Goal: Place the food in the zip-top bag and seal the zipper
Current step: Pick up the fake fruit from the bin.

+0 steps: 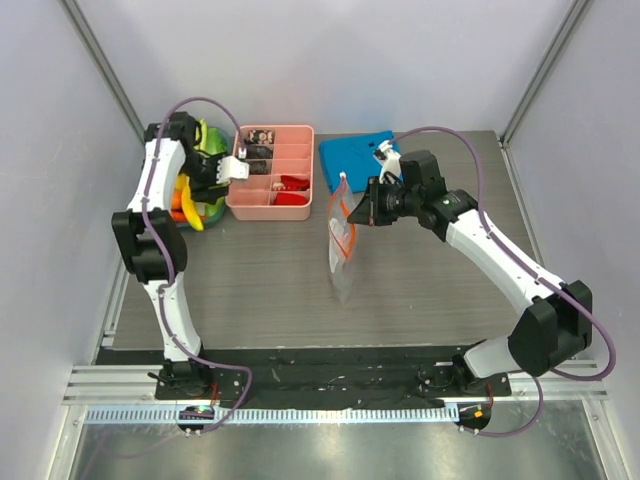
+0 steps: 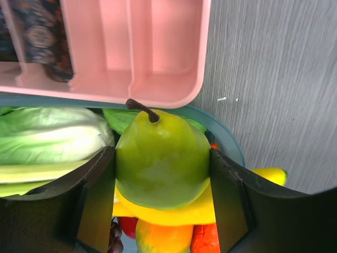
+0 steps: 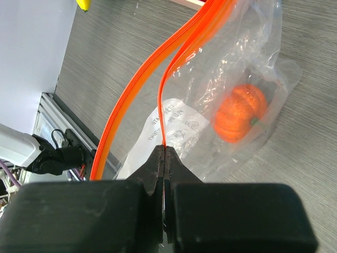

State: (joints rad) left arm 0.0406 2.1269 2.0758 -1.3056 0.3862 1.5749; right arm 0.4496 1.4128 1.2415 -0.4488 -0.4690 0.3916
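My left gripper (image 2: 160,154) is over the teal bowl (image 2: 231,145) of food, and its two fingers press both sides of the green pear (image 2: 160,163). The pear lies on a yellow banana (image 2: 268,175), beside leafy greens (image 2: 47,139), with orange and red pieces below. My right gripper (image 3: 165,150) is shut on one side of the orange-red zipper (image 3: 174,63). It holds the clear zip-top bag (image 3: 253,47) upright with its mouth open. An orange toy pumpkin (image 3: 239,113) lies inside. From above, the bag (image 1: 342,265) hangs mid-table from the right gripper (image 1: 362,210), and the left gripper (image 1: 215,170) is at the far left.
The pink compartment tray (image 1: 270,208) stands right beside the bowl, its rim just above the pear in the left wrist view (image 2: 158,89). A folded blue cloth (image 1: 352,152) lies behind the bag. Grey walls close in the back and sides.
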